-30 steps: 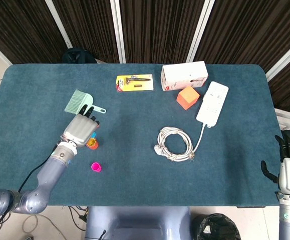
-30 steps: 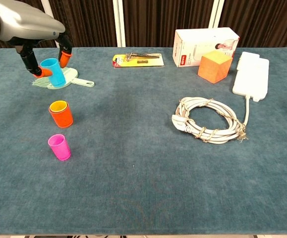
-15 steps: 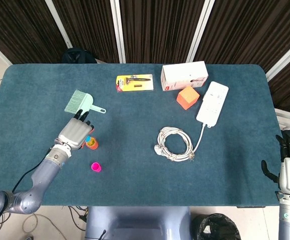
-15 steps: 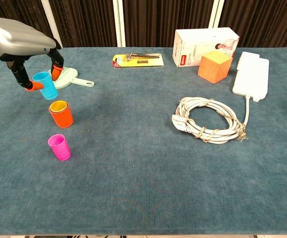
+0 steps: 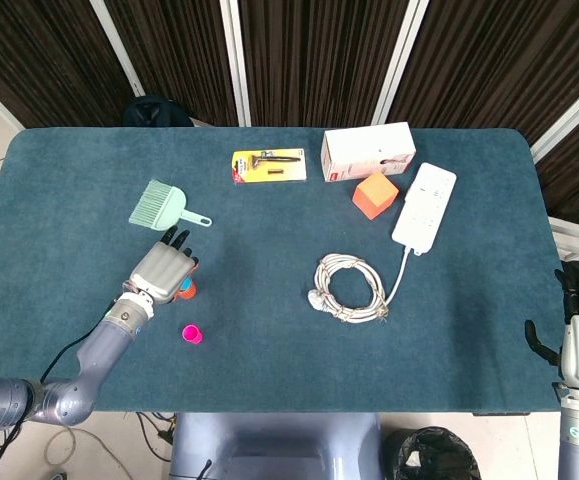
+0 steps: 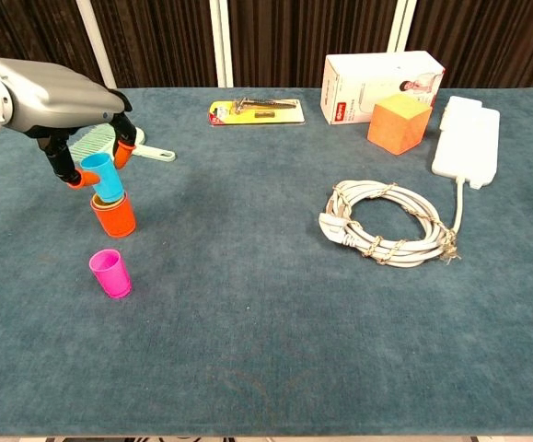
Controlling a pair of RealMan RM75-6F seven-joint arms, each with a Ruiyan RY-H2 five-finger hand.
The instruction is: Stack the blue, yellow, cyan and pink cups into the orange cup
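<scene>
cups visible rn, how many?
4: cyan cup in the left hand, entering the orange cup; pink cup in front. Yellow's rim shows inside the orange one; blue is probably nested inside, hidden.

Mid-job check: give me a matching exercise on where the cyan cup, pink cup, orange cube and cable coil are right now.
Things:
1. cyan cup
2. pink cup
3. orange cube
4. cable coil

Places:
A. in front of the white box
B. standing alone, nearest the table's front edge
C. held by the left hand, tilted into the orange cup
D. lying right of centre, wired to the power strip

Pairs: 1-C, 2-B, 3-A, 4-D
</scene>
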